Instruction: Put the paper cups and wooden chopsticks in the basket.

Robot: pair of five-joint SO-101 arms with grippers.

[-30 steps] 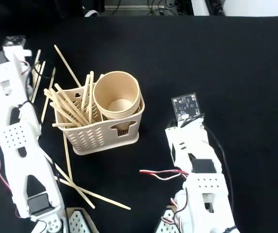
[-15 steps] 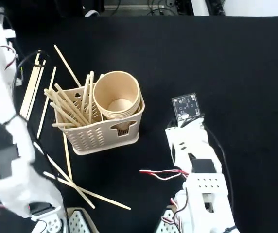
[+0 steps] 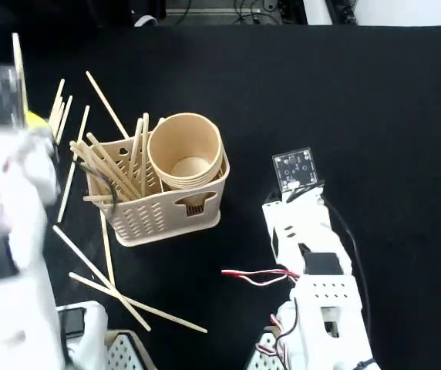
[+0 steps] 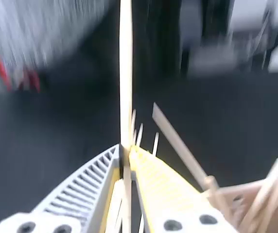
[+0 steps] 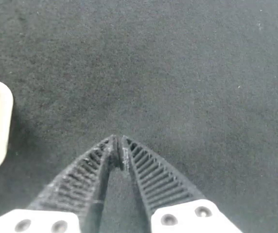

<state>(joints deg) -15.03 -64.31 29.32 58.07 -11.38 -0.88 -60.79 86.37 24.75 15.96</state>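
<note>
LIFTED FOR THE DROP: The left hand [image 4: 126, 148] pinches a single wooden chopstick [image 4: 125, 73] near one end, its two fingers pressed against the stick so that the long free part stands out ahead of the tips, above the black surface [image 3: 359, 92] to the left of the basket [image 3: 159, 214]. In the high view the held stick pokes up beside the blurred left arm [image 3: 5, 200], lifted off the surface. The grip near the end looks chosen so the stick can be tipped point-first into the basket's narrower compartment. That compartment already holds a bristling bundle of chopsticks [image 3: 109, 166] leaning at all angles, while the stack of paper cups [image 3: 186, 150] sits upright in the wider compartment alongside, so the cups' share of the job appears done. Loose chopsticks [image 3: 128, 299] lie crossed on the surface in front of the basket, with a few more off its far left corner. The right hand [image 5: 115, 145] hangs empty with its fingers pressed together, just above the bare surface to the right of the basket, and the right arm [image 3: 313, 262] is folded back, apparently leaving the sticks to the nearer arm
</note>
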